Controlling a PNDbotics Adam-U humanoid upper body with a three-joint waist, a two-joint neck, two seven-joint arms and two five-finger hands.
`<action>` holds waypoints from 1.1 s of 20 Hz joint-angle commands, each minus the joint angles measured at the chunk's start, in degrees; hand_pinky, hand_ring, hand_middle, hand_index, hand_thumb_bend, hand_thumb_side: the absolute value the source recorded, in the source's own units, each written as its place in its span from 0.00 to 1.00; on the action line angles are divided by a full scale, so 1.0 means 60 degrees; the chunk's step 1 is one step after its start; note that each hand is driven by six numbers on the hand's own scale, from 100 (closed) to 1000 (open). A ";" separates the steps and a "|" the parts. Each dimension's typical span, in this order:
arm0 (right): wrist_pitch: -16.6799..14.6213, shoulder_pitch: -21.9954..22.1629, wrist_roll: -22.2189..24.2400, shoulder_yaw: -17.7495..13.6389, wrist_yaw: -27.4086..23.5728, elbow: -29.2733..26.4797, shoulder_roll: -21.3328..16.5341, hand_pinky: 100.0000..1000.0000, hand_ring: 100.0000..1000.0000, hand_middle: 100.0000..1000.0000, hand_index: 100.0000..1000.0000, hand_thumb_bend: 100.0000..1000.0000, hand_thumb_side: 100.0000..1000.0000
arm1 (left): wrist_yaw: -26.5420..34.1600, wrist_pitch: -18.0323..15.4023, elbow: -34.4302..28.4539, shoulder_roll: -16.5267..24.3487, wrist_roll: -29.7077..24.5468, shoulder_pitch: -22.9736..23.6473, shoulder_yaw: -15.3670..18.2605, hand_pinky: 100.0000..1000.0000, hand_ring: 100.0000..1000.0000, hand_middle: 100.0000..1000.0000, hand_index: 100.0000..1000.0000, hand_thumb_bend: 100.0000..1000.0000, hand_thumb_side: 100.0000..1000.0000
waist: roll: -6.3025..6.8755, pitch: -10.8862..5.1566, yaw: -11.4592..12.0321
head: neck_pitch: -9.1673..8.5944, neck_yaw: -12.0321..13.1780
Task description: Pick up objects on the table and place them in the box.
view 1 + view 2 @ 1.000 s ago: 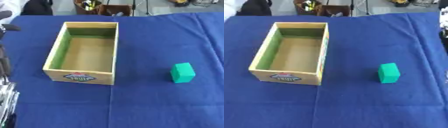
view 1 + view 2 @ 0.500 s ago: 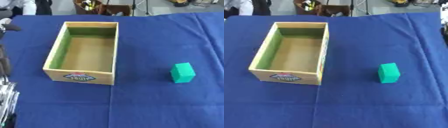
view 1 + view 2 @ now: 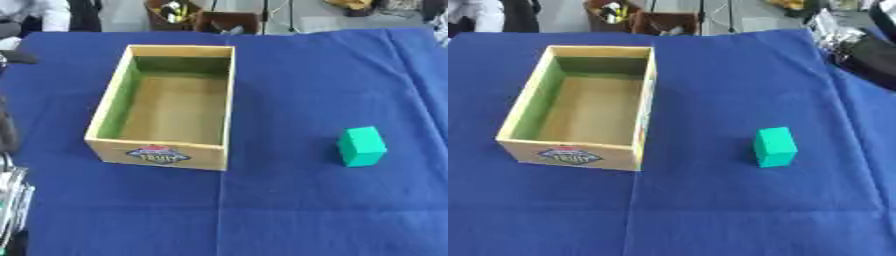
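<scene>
Blue-clothed worktop [image 3: 289,210] looks unchanged from a second ago: my small green block [image 3: 361,146] sits toward its right edge, well apart from the empty open wooden box [image 3: 166,106]. The robot arms show only at the picture edges; nothing picked yet.

The left arm [image 3: 9,200] shows only as a strip along the left edge of the left eye view, a dark upper part over silver, cable-like parts near the lower left corner. The left hand cannot be made out. In the right eye view, the right arm [image 3: 859,45] enters at the upper right corner, black with silver pieces; its fingers cannot be told apart.
</scene>
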 commanded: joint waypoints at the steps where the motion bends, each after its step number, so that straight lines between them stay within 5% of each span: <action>1: 0.0012 -0.0290 0.0882 0.0149 0.0580 -0.0185 -0.0767 0.82 0.87 0.82 0.88 0.00 1.00 | 0.0031 -0.0006 -0.0164 0.0154 -0.0035 -0.0042 -0.0026 0.47 0.68 0.85 0.79 0.00 0.96 | -0.0039 -0.0226 0.0006 | 0.0018 -0.0038; 6: -0.0072 -0.0476 0.1950 0.0604 0.0669 -0.0185 -0.1423 0.82 0.88 0.84 0.89 0.09 1.00 | 0.0048 -0.0002 -0.0164 0.0182 -0.0076 -0.0050 -0.0060 0.47 0.68 0.85 0.79 0.00 0.96 | -0.0069 -0.0244 0.0001 | -0.0003 -0.0065; 13: -0.0251 -0.0367 0.3340 0.0945 0.0310 -0.0185 -0.1937 0.85 0.93 0.87 0.94 0.40 1.00 | 0.0066 0.0004 -0.0164 0.0198 -0.0100 -0.0071 -0.0080 0.47 0.68 0.85 0.79 0.00 0.96 | -0.0080 -0.0214 0.0010 | -0.0071 -0.0097; 16: -0.0275 -0.0359 0.3855 0.0974 -0.0008 -0.0185 -0.1958 0.86 0.94 0.87 0.95 0.44 0.94 | 0.0081 0.0001 -0.0164 0.0192 -0.0122 -0.0086 -0.0100 0.47 0.68 0.85 0.79 0.00 0.96 | -0.0078 -0.0193 -0.0008 | -0.0089 -0.0091; 22: 0.0142 -0.0407 0.4819 0.1216 -0.0553 -0.0185 -0.1936 0.87 0.95 0.84 0.97 0.50 0.68 | 0.0093 0.0012 -0.0164 0.0179 -0.0155 -0.0113 -0.0124 0.47 0.68 0.85 0.79 0.00 0.96 | -0.0064 -0.0163 0.0013 | -0.0130 -0.0156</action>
